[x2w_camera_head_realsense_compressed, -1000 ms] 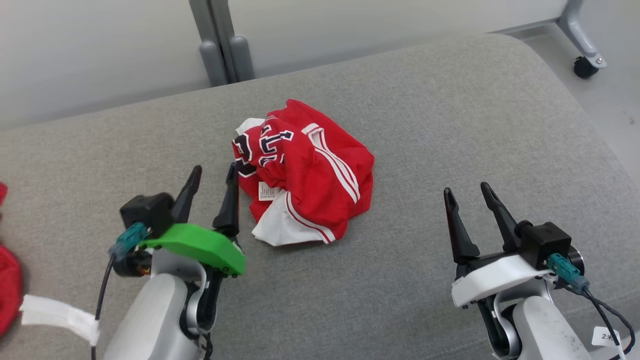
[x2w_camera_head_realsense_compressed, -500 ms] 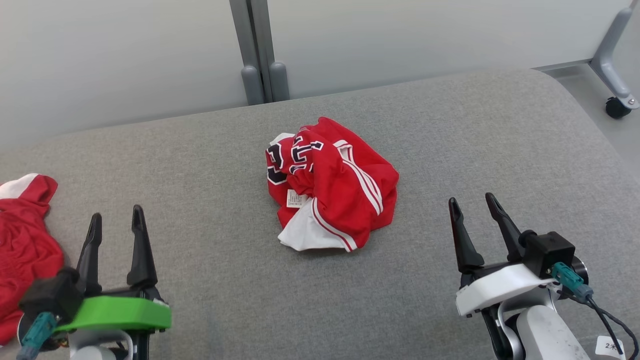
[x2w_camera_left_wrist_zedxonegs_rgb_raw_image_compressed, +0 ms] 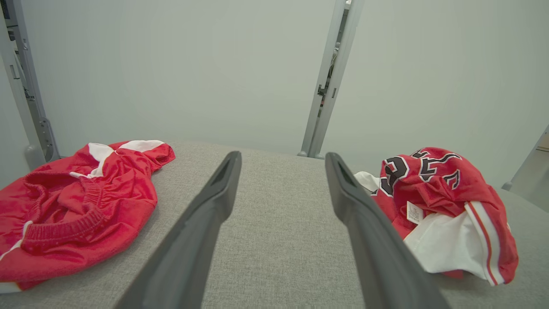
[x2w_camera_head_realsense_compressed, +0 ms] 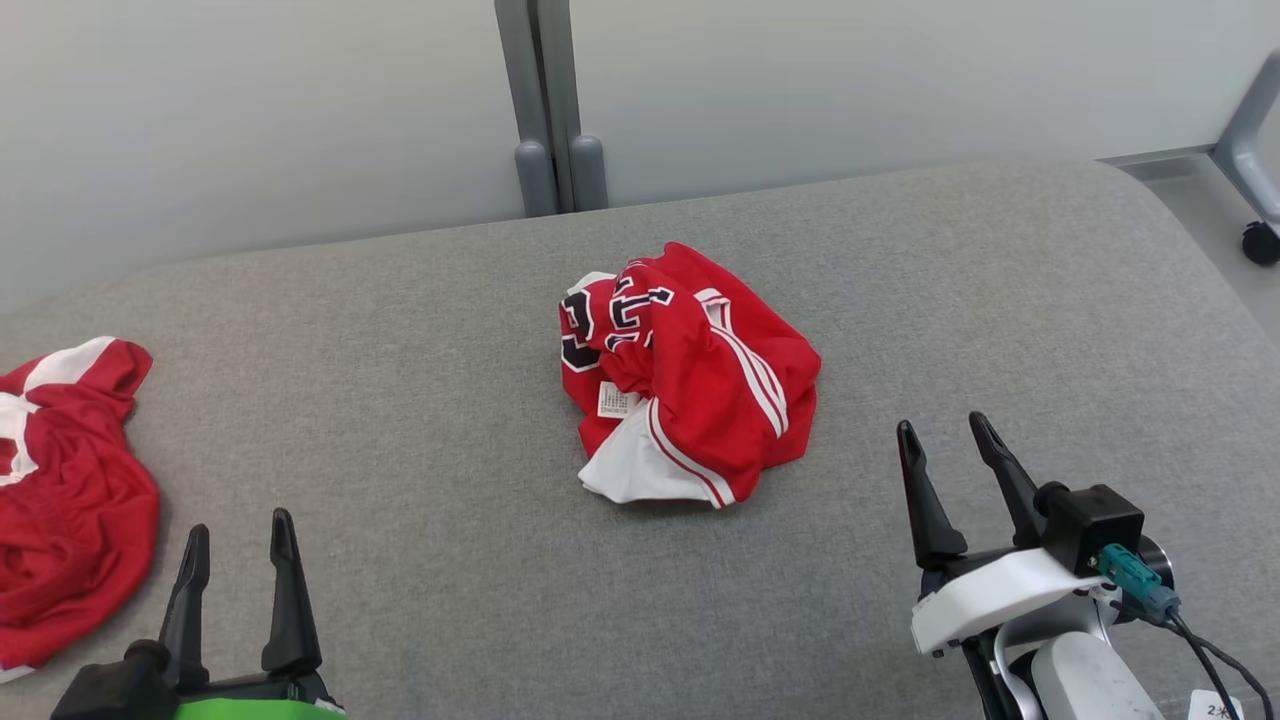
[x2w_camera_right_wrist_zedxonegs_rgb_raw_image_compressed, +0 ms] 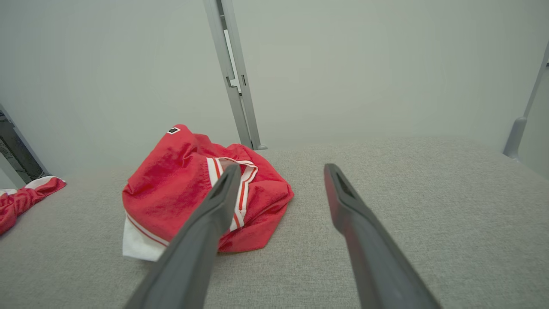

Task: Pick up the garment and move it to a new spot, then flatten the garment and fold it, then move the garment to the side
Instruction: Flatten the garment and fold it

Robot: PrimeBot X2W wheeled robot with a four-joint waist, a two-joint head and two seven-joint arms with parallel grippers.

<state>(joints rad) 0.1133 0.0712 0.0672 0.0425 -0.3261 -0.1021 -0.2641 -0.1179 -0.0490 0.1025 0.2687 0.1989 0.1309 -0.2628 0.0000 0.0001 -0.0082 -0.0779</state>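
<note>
The garment (x2w_camera_head_realsense_compressed: pixel 690 370) is a crumpled red heap with white trim and dark lettering, lying mid-surface on the grey cushion (x2w_camera_head_realsense_compressed: pixel 400 420). My left gripper (x2w_camera_head_realsense_compressed: pixel 240 522) sits at the lower left, open and empty, well to the left of the heap. Along its fingers the left wrist view has the garment (x2w_camera_left_wrist_zedxonegs_rgb_raw_image_compressed: pixel 441 201) on the right, beyond the open left gripper (x2w_camera_left_wrist_zedxonegs_rgb_raw_image_compressed: pixel 283 155). My right gripper (x2w_camera_head_realsense_compressed: pixel 940 423) stands open and empty to the heap's right and nearer me. In the right wrist view the garment (x2w_camera_right_wrist_zedxonegs_rgb_raw_image_compressed: pixel 184 189) lies left of the right gripper (x2w_camera_right_wrist_zedxonegs_rgb_raw_image_compressed: pixel 282 167), partly behind one finger.
A second red garment (x2w_camera_head_realsense_compressed: pixel 70 500) lies bunched at the cushion's left edge, also seen in the left wrist view as a red pile (x2w_camera_left_wrist_zedxonegs_rgb_raw_image_compressed: pixel 73 206). A grey partition post (x2w_camera_head_realsense_compressed: pixel 550 110) stands behind the cushion. A caster wheel (x2w_camera_head_realsense_compressed: pixel 1258 243) is on the floor at far right.
My left gripper has drawn back from the heap's left edge to the lower left, still open. The head camera has shifted, bringing more of the second garment into view. The right arm has held still.
</note>
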